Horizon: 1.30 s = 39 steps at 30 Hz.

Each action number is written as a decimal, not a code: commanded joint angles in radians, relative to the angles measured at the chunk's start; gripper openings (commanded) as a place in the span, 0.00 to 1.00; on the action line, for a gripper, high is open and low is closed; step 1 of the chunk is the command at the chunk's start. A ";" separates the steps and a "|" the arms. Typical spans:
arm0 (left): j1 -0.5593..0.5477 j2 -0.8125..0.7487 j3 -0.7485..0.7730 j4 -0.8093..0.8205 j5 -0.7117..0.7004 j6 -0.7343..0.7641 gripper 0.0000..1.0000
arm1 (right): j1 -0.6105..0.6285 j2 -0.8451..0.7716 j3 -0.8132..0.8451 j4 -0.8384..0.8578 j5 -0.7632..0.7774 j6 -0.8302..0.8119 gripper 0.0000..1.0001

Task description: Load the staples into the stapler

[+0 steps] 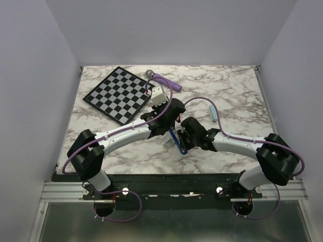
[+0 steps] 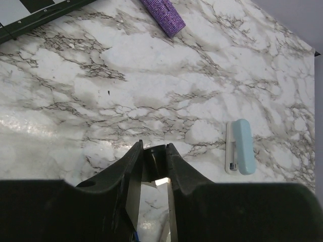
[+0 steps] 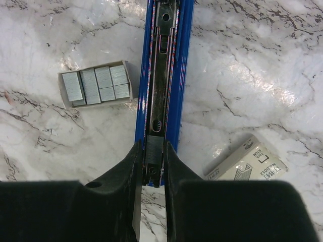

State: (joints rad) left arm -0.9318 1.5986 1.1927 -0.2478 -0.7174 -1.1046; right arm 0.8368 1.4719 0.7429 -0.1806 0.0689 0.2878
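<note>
Small dark blue mini stapler with a black and silver metal rail is held opened and tilted above the white, grey-veined marble bench, and the right fingers are clamped on its near end. A grey open tray of silver staple strips sits just beside one long edge, with a printed white cardboard staple box near the other. The left fingers are closed on the stapler's black far end.
</note>
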 commanded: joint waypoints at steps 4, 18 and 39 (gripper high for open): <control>-0.050 0.018 -0.076 -0.067 0.073 -0.067 0.13 | -0.002 0.027 -0.020 0.153 0.028 -0.010 0.21; -0.050 -0.017 -0.128 -0.039 0.053 -0.049 0.15 | -0.002 0.042 -0.020 0.162 0.014 -0.010 0.21; 0.005 -0.131 -0.268 0.105 0.128 0.058 0.18 | -0.002 0.053 -0.017 0.164 -0.003 -0.013 0.21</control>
State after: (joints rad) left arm -0.9485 1.4609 0.9874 -0.0666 -0.6483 -1.1103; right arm 0.8310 1.4963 0.7322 -0.0521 0.0772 0.2943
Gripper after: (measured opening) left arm 0.181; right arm 0.246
